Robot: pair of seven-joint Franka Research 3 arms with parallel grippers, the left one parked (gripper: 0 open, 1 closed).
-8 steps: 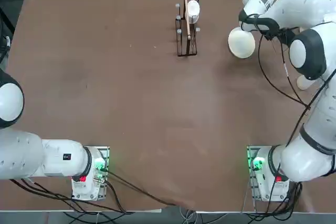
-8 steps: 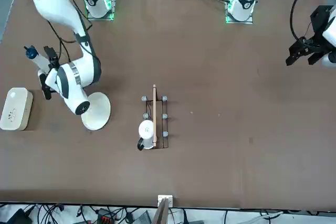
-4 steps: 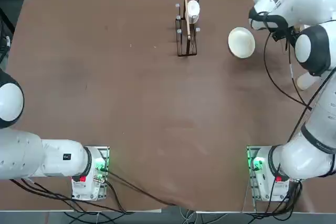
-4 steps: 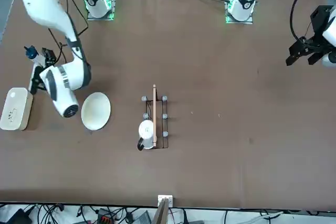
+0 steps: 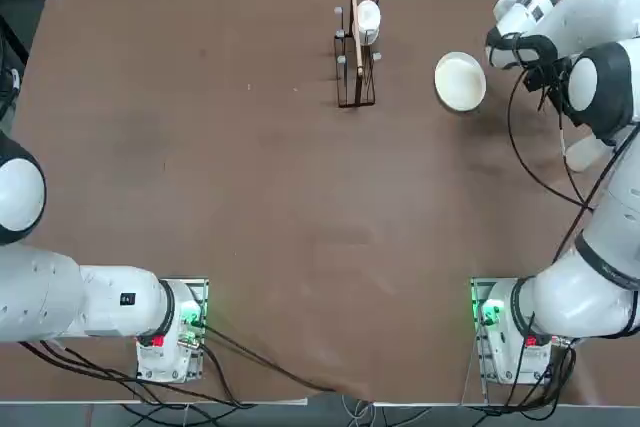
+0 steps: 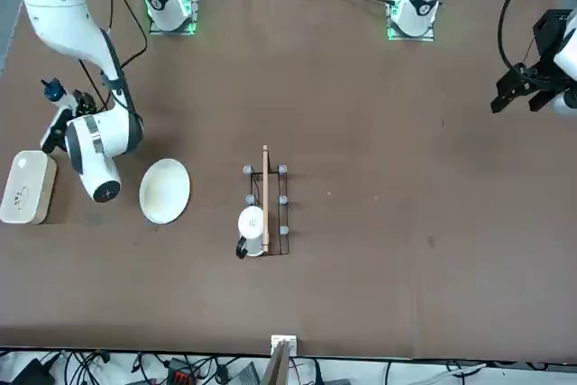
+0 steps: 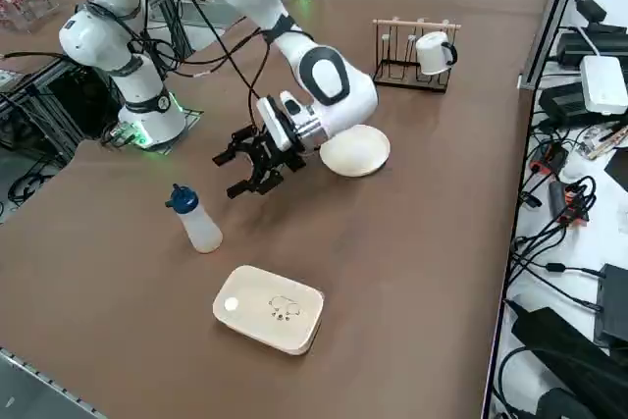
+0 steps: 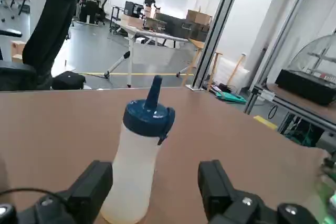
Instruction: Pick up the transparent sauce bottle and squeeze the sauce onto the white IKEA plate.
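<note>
Brown surface, bottle upright, tool lined up on it.

Sauce bottle (image 7: 196,222) stands with its long axis vertical near the white box (image 7: 269,307), well apart from the plate (image 7: 355,150). Right tool (image 7: 257,165), fingers spread and empty, hangs between plate and bottle, pointing level at the bottle just ahead; the right arm reaches over, wrist bent low.

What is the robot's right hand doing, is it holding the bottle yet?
Right gripper: fingers open, holding nothing, low over the table and pointed at the transparent sauce bottle, which stands upright, untouched.
</note>
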